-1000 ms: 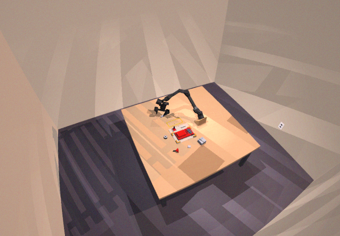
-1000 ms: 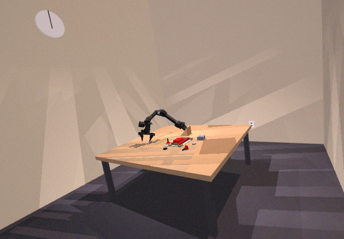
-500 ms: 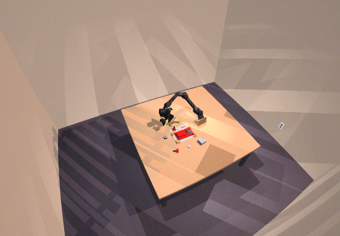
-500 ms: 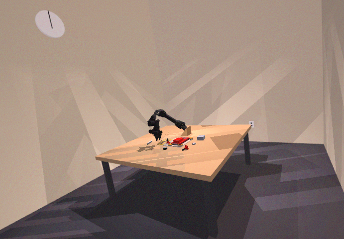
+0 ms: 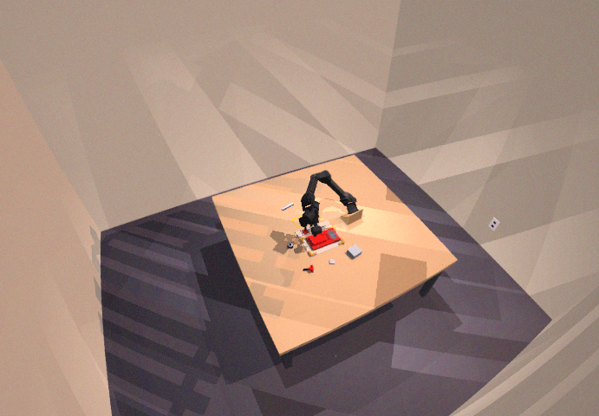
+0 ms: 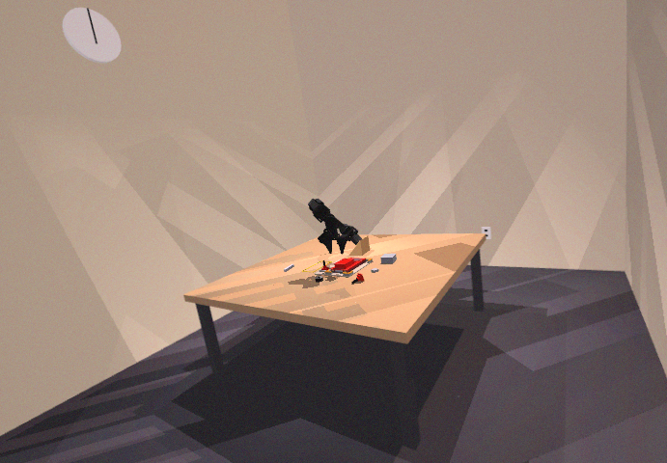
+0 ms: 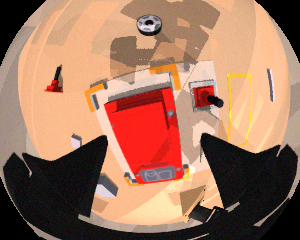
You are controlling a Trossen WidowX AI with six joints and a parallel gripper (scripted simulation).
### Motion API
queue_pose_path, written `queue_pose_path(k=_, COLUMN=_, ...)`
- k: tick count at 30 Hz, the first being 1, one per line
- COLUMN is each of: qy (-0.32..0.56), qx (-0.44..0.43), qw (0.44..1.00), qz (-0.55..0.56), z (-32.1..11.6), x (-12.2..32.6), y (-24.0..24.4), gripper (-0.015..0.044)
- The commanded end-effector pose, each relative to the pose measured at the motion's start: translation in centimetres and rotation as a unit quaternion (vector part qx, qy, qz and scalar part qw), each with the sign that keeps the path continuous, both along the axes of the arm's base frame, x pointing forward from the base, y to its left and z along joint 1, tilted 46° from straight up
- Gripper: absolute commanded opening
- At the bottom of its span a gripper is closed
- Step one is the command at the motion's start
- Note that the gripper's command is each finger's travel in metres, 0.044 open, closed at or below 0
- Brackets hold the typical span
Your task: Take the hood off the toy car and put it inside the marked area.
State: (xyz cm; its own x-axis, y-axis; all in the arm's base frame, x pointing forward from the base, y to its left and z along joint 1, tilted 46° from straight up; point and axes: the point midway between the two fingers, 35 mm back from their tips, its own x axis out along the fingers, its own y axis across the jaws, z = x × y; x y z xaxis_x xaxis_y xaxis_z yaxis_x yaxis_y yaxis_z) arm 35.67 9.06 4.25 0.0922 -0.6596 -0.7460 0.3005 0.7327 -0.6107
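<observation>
Claw spread wide, nothing between its fingers, above the red toy car. The hood's exact outline on the car cannot be told. Red piece with black peg stands beside the car. Yellow outline lies past that piece on the table; no hood inside it.
</observation>
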Motion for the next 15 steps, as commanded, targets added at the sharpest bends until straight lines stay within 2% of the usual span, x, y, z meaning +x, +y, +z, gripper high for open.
queue_pose_path(k=1, qy=0.086, qx=-0.036, qw=0.993, qz=0.069, z=-1.74, x=-2.42, y=2.5, gripper=0.044)
queue_pose_path(k=15, qy=0.086, qx=-0.036, qw=0.993, qz=0.069, z=-1.66, x=-2.47, y=2.18, gripper=0.044)
